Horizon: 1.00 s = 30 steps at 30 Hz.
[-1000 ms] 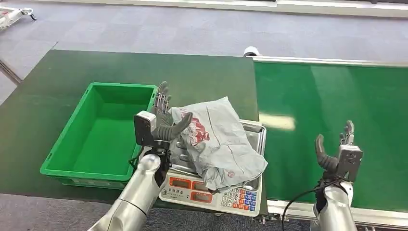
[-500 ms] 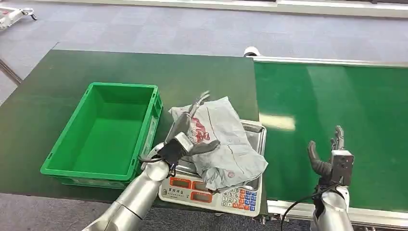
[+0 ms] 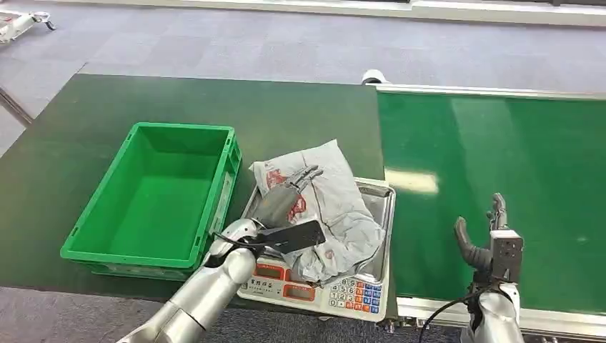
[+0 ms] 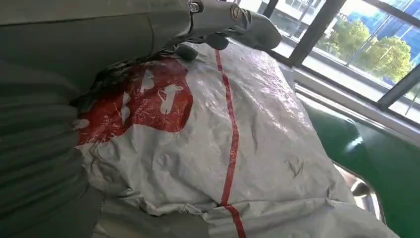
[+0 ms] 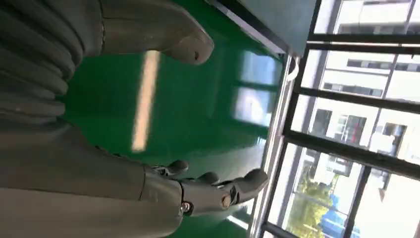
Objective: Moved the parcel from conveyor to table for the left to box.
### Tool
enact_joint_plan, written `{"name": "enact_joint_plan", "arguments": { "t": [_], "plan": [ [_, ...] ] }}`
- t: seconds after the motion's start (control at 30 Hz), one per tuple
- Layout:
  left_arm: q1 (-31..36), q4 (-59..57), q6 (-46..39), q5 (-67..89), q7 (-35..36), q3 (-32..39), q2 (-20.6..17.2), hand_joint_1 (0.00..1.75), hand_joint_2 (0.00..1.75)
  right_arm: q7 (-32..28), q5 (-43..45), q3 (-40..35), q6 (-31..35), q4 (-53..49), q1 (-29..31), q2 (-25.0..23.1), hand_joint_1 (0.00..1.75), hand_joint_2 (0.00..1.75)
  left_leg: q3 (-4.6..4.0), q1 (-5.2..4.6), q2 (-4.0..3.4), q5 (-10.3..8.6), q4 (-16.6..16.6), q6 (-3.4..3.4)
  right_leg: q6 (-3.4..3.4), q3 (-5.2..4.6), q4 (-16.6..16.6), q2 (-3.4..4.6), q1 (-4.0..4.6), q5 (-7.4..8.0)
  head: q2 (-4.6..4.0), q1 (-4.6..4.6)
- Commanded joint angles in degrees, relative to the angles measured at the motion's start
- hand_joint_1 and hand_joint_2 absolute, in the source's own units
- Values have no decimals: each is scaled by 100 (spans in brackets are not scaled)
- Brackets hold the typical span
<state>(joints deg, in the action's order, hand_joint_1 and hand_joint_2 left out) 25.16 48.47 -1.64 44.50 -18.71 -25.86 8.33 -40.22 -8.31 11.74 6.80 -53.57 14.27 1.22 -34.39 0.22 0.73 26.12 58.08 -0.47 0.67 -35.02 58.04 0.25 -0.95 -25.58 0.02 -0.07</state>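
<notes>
A crumpled grey parcel [image 3: 339, 211] with a red print lies on the steel tray [image 3: 384, 196] of a scale, between the green box and the conveyor. My left hand [image 3: 286, 196] lies palm down over the parcel's printed side, fingers stretched out and touching the bag without closing on it. In the left wrist view the fingers [image 4: 233, 20] reach across the parcel [image 4: 257, 148] above the red print. My right hand [image 3: 492, 243] stands upright and open over the near edge of the conveyor belt [image 3: 500, 157], holding nothing; its fingers [image 5: 213, 191] are spread above the belt.
An empty green box [image 3: 154, 196] sits on the dark green table [image 3: 143, 100] just left of the scale [image 3: 314, 289], whose keypad faces me. The conveyor has metal rails at its far and near edges. Grey floor lies beyond.
My left hand swung from upright beside the parcel down onto its top, turning palm down. My right hand sank a little toward me.
</notes>
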Motion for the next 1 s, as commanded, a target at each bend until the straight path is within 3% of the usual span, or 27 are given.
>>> {"name": "enact_joint_plan", "arguments": {
  "t": [0.03, 0.53, 0.6, 0.63, 0.77, 0.8, 0.87, 0.9, 0.97, 1.0],
  "plan": [
    [-619, 614, 482, 422, 126, 255, -300, 175, 175, 22, -80, 359, -93, 37, 51, -89, 0, 175, 22, 1, -22, 6, -10, -1, -5, 15, -10, 16, 2, 0, 0, 0],
    [-1224, 1548, 836, 209, -620, 326, -261, 175, 175, 22, -323, 512, -243, -57, -20, -159, 0, 175, 27, 0, -18, 7, -15, -1, -6, 24, -14, 11, 2, -3, 0, 0],
    [-1279, 1736, 568, 148, -961, 417, -236, 175, 175, 22, -335, 512, -281, -126, -45, -180, 0, 175, 14, 0, -11, 5, -7, 0, -4, 12, -6, 6, 1, -3, 0, 0],
    [-1361, 2094, -66, -240, -1647, 720, -100, 175, 175, 22, -347, 496, -296, -189, -55, -213, 0, 175, 24, 0, -17, 6, -14, -1, -6, 20, -11, 10, 1, -3, 0, 0],
    [-1491, 2806, -769, -933, -2129, 1079, 49, 175, 175, 22, -356, 442, -296, -196, -13, -267, 0, 175, 0, 3, -16, 7, 2, -1, -5, -4, 0, 11, 5, -3, 0, 0],
    [-1491, 2828, -767, -953, -2129, 1090, 18, 175, 175, 22, -364, 434, -281, -199, -14, -286, 0, 175, 13, 3, -22, 10, -4, -2, -7, 9, -6, 12, 6, -5, 0, -2],
    [-1547, 3470, -1795, -1825, -2129, 744, -224, 175, 175, 22, -336, 370, -264, -199, -11, -298, 0, 175, 4, 1, -16, 5, -3, -1, -5, -2, -2, 9, 2, -3, 0, 0],
    [-1547, 3470, -1795, -1825, -2129, 744, -224, 175, 175, 22, -336, 370, -264, -199, -11, -298, 0, 175, 9, 6, -23, 9, -3, -3, -8, 3, -5, 14, 8, -4, 0, 0],
    [-1501, 3871, -3140, -2560, -2129, 390, -500, 175, 175, 22, -286, 298, -203, -156, 26, -320, 0, 175, -3, 5, -14, 5, 0, -2, -5, -7, 0, 8, 6, -3, 0, -2],
    [-1501, 3871, -3140, -2560, -2129, 390, -500, 175, 175, 22, -286, 298, -203, -156, 26, -320, 0, 175, 7, 6, -20, 7, -3, -3, -7, 2, -4, 11, 8, -3, 0, 0]
  ]
}}
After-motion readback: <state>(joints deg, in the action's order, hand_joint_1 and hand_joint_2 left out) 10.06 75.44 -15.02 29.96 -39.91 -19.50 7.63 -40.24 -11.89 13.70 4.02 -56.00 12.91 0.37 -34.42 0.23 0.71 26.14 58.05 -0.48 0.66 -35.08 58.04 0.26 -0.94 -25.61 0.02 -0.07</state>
